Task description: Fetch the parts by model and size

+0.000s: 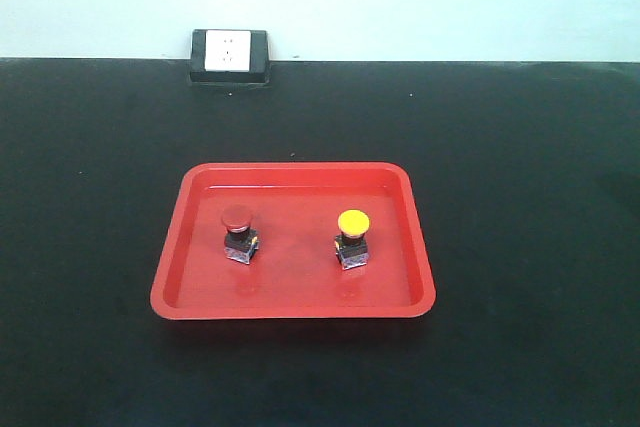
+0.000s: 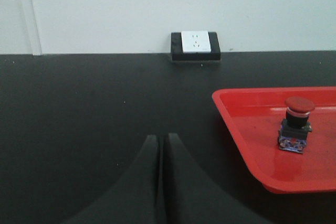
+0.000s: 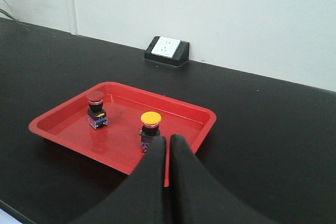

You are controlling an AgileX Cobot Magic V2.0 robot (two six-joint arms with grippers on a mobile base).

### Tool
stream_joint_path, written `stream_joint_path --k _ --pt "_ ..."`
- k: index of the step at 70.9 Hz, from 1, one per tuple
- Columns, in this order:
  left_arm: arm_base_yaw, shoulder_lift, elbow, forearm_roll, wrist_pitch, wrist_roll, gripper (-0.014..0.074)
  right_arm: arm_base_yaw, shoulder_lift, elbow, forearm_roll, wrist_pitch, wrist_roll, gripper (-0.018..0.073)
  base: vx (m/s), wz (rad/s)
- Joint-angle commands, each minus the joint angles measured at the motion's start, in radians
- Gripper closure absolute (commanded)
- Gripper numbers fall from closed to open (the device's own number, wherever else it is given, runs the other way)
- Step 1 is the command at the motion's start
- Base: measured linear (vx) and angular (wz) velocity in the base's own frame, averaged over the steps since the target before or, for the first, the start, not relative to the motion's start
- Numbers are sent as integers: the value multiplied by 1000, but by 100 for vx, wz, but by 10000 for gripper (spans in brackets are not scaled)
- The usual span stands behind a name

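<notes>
Two push-button parts stand upright in a red tray (image 1: pixel 190 247): a red-capped one (image 1: pixel 238 232) on the left and a yellow-capped one (image 1: pixel 352 238) on the right, each on a dark blocky base. In the left wrist view the red-capped part (image 2: pixel 295 124) sits to the right of my left gripper (image 2: pixel 161 138), which is shut and empty over the black table. In the right wrist view the yellow-capped part (image 3: pixel 150 129) stands just beyond my right gripper (image 3: pixel 168 139), also shut and empty; the red-capped part (image 3: pixel 96 109) is farther left. Neither gripper shows in the front view.
A white wall socket in a black housing (image 1: pixel 229 56) sits at the table's back edge against the pale wall. The black table (image 1: pixel 520 147) surrounds the tray on all sides.
</notes>
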Motion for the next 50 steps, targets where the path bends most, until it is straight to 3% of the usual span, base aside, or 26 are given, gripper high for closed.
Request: stream_joint_path --k 1,50 --pt "1 -16 2 23 -121 -11 603 -6 14 -23 -6 -74 -4 568 0 0" --pt "1 -15 2 -3 -139 -11 603 -6 14 -23 -6 -70 -4 568 0 0"
